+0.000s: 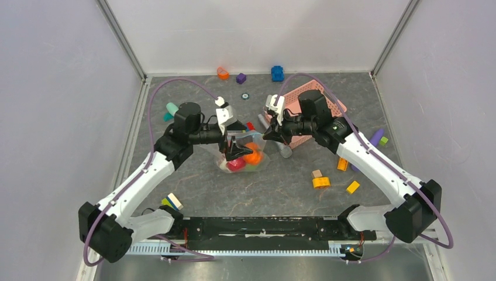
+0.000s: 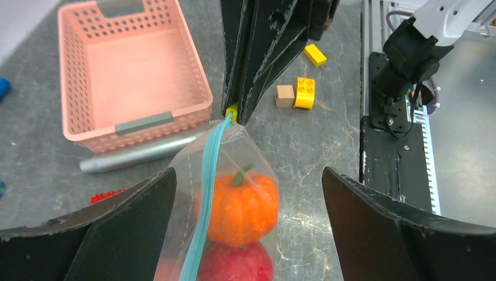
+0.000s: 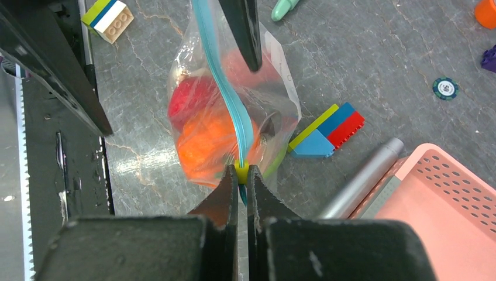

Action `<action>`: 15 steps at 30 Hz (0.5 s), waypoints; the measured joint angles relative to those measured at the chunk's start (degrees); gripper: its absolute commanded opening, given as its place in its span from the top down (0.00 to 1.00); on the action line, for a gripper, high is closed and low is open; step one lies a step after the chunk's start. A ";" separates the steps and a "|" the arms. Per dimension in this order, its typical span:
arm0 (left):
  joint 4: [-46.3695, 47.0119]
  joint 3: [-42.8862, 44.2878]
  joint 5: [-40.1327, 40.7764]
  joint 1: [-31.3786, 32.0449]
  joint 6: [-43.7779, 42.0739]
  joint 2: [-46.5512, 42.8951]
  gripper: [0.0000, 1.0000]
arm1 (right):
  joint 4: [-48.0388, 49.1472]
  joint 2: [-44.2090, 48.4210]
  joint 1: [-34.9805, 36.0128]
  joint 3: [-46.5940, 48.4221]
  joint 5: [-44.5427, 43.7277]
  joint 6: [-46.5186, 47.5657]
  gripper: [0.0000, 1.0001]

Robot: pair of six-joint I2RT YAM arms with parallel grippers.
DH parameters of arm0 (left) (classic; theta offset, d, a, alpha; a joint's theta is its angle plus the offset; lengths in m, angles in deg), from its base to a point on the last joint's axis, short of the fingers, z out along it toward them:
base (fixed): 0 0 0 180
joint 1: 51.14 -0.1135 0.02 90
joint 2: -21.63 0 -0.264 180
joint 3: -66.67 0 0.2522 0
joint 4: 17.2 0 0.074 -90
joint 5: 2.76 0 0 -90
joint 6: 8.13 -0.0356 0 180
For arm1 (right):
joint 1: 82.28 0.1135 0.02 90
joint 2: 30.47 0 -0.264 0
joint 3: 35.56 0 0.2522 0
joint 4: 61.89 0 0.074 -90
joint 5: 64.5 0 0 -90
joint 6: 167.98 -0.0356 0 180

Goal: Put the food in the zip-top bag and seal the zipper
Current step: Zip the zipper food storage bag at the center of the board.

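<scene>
Grey table (image 1: 281,181), white walls (image 1: 251,29); one basket (image 2: 134,64) at 2 o'clock. One bag (image 3: 278,70) holds one pumpkin (image 2: 243,205); right gripper (image 3: 242,172) pinches zipper (image 3: 225,76), left gripper (image 2: 247,174) gapes

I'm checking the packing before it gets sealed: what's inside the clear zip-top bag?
Through the zip-top bag an orange pumpkin and a red fruit next to it are visible. Whatever lies behind them is covered, and the crinkled plastic blurs the rest.

Right claw (image 2: 236,115) pinches zipper (image 2: 207,175) end; pumpkin (image 2: 243,208) inside bag (image 2: 260,167); left claw (image 2: 247,175) gapes.
</scene>
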 measured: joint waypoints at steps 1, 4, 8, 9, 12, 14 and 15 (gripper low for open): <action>-0.22 0.00 0.50 0.55 0.00 0.87 0.00 | 0.00 -0.13 0.00 0.04 0.02 -0.20 1.00; -1.25 0.00 2.75 1.51 -0.44 3.04 0.04 | -0.13 -0.39 0.00 0.28 0.00 -0.35 1.00; -2.82 0.20 5.97 1.60 -1.31 4.81 0.47 | -1.16 -0.39 0.00 0.90 0.11 -0.57 1.00; -3.56 0.59 6.40 1.60 -1.75 5.29 0.72 | -1.40 -0.42 0.00 0.96 0.15 -0.61 1.00; -4.94 1.97 8.02 1.60 -3.63 6.64 0.98 | -2.36 -0.39 0.00 1.01 0.11 -0.68 1.00; -5.20 2.43 8.98 1.62 -3.67 7.08 0.98 | -2.93 -0.42 0.00 1.09 -0.66 -0.44 1.00; -5.16 2.45 9.49 1.84 -3.67 7.15 0.98 | -3.50 -0.39 0.11 1.36 -1.51 -0.04 1.00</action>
